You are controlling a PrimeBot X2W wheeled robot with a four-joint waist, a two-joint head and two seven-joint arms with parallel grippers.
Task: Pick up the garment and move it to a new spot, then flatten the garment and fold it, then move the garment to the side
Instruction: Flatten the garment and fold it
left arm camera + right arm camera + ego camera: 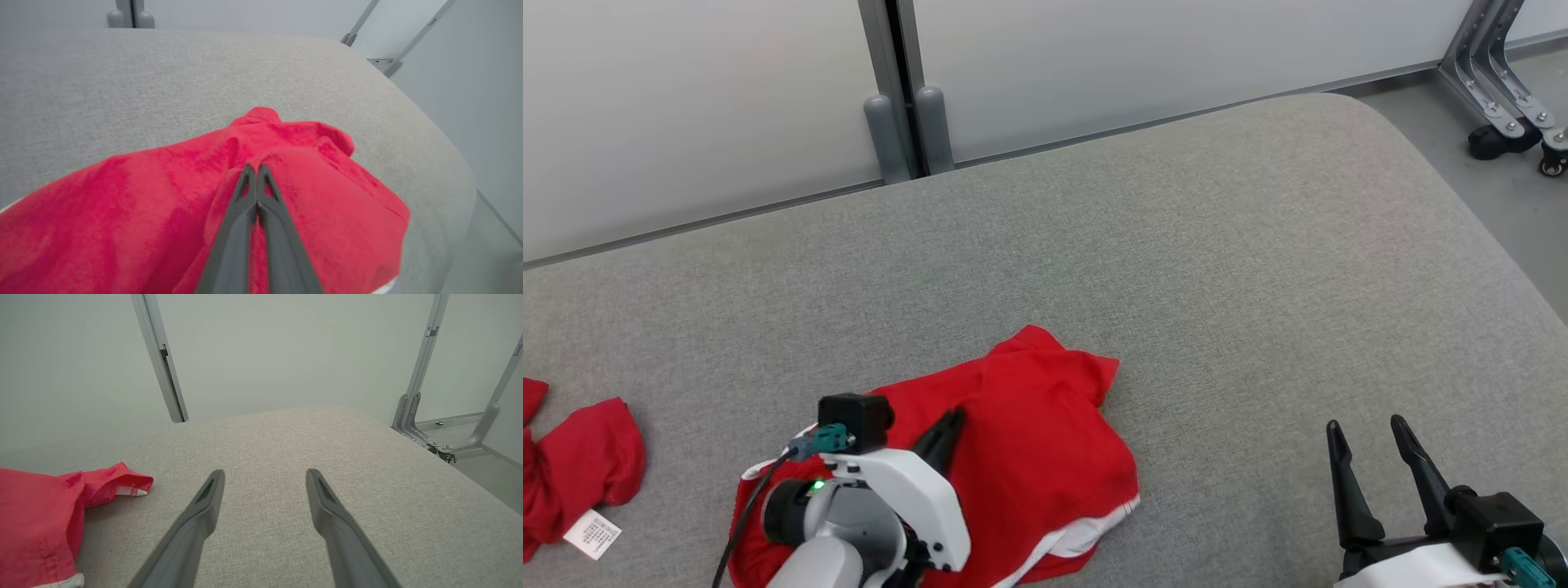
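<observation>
A crumpled red garment (pixel 1029 457) with white trim lies near the front of the grey padded table (pixel 1217 269). My left gripper (pixel 952 420) is moving above it, its two dark fingers pressed together over the red cloth. The left wrist view has the garment (pixel 155 204) lying beneath and beyond the closed tips of the left gripper (pixel 256 168). At the lower right my right gripper (pixel 1368 425) stands open over bare table, well right of the cloth. From the right wrist the garment (pixel 45 518) sits at the far left, apart from the right gripper (pixel 263 475).
Another red cloth (pixel 572 474) with a white label lies at the left edge of the table. A pale wall panel with grey posts (pixel 907 122) runs behind the table. A metal stand on castors (pixel 1515 122) sits on the floor at the far right.
</observation>
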